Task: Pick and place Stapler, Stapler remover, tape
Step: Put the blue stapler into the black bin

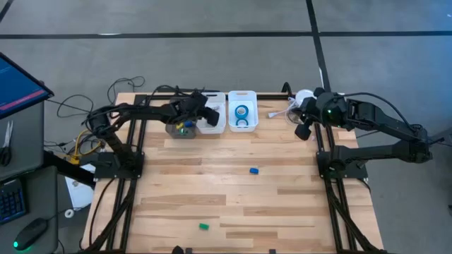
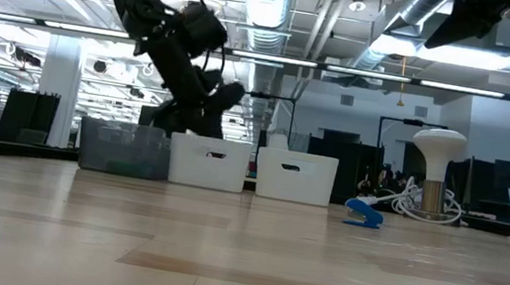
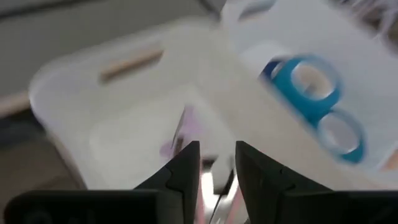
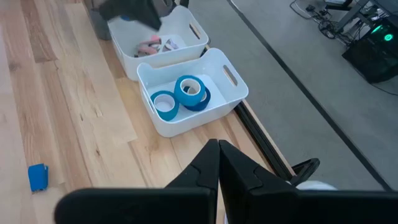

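Observation:
Three bright-blue tape rolls (image 4: 186, 90) lie in the right-hand white bin (image 4: 180, 127), one resting on another; they also show in the high view as tape rolls (image 1: 242, 111). My left gripper (image 3: 217, 149) hangs over the middle white bin (image 1: 214, 121), its fingers part open above a small white and silvery thing (image 3: 216, 179), perhaps a stapler remover. Pinkish items (image 4: 152, 45) lie in that bin. My right gripper (image 4: 219, 149) is shut and holds nothing, above the table's far right part (image 1: 305, 127). A small blue piece (image 1: 253, 170) and a green one (image 1: 203, 226) lie on the table. My left gripper has nothing between its two fingers, coming from above and pointing down into the middle bin. The white and silvery thing lies in the bin.
A grey see-through bin (image 1: 182, 129) with coloured items stands left of the two white bins along the far edge. A white mushroom-shaped stand (image 2: 434, 173) and coiled cables (image 1: 300, 106) sit at the far right corner. Bare wood stretches across the table's middle and near part.

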Available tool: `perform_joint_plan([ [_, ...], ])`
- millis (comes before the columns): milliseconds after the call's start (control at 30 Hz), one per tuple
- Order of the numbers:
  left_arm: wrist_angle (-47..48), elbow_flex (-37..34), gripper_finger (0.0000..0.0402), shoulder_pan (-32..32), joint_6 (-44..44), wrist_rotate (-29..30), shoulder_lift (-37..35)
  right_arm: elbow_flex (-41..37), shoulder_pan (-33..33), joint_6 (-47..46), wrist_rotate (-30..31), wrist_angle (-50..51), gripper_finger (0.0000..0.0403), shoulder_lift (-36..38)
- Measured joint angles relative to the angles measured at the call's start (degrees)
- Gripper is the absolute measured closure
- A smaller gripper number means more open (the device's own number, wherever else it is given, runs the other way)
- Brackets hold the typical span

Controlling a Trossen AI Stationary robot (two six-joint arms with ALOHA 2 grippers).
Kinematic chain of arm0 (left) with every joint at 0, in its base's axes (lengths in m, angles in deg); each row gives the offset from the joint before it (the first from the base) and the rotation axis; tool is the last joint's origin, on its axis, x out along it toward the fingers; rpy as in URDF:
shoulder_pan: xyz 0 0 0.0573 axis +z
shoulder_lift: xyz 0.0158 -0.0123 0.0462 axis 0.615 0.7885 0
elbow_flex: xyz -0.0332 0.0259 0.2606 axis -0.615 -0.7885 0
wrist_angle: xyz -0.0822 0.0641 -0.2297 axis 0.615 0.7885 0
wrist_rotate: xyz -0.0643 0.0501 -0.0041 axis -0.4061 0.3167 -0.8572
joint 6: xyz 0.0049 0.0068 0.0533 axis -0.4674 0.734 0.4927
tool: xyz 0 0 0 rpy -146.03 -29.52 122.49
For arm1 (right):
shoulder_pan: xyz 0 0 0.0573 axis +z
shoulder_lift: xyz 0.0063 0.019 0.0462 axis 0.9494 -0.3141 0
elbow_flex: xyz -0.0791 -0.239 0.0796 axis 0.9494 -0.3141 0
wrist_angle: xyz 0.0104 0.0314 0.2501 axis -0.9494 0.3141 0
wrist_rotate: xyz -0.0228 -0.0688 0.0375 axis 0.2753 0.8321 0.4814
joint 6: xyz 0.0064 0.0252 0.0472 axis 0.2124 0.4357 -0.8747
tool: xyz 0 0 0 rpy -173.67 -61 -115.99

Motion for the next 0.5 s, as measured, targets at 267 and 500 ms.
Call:
perform_joint_plan([
  [267, -10.98, 0.07, 0.0307, -3.68, 3.52, -1.20, -8.95, -0.02, -0.02, 0.23, -0.08, 1.85, 0.0402, 1.39],
  [500, -13.31, 0.09, 0.0307, -14.49, 11.96, -1.72, -11.79, -0.02, 0.00, -0.05, -0.13, 1.80, 0.0402, 2.42],
])
